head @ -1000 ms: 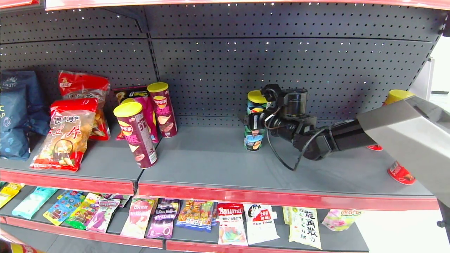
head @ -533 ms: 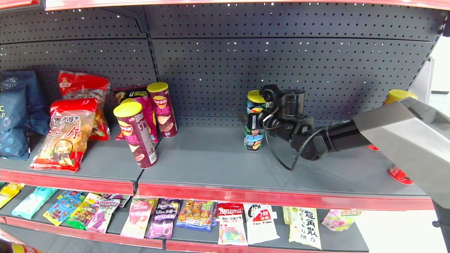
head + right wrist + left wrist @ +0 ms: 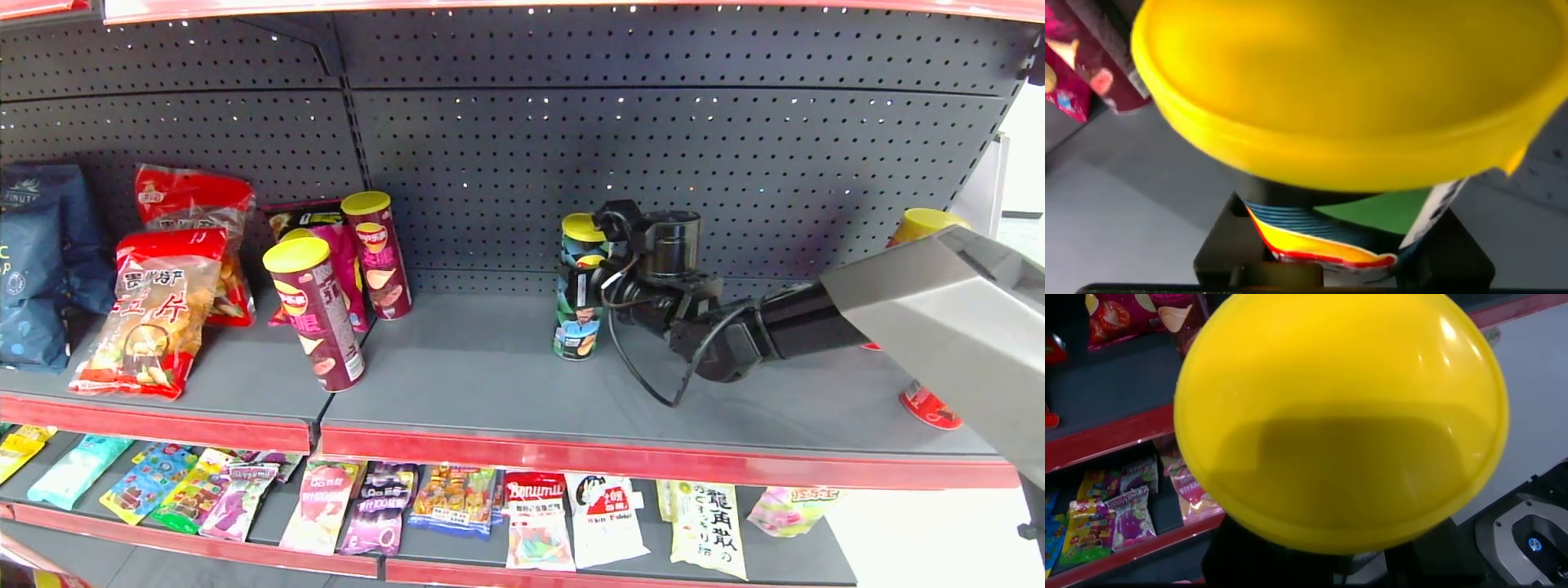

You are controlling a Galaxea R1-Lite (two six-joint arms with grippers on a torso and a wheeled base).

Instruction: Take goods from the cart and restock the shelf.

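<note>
The right gripper [image 3: 589,286] has its fingers tight around the green can [image 3: 575,331], nearly upright on the shelf [image 3: 490,367], well apart from the purple cans [image 3: 317,322].

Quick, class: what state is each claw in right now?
Left claw: closed on a can; a yellow lid sits right before its camera.
Right claw: closed on the green can.

Centre of frame: bare shelf board [image 3: 473,367] lies open between purple canister [image 3: 314,322], left, and green canister [image 3: 576,331], right.
</note>
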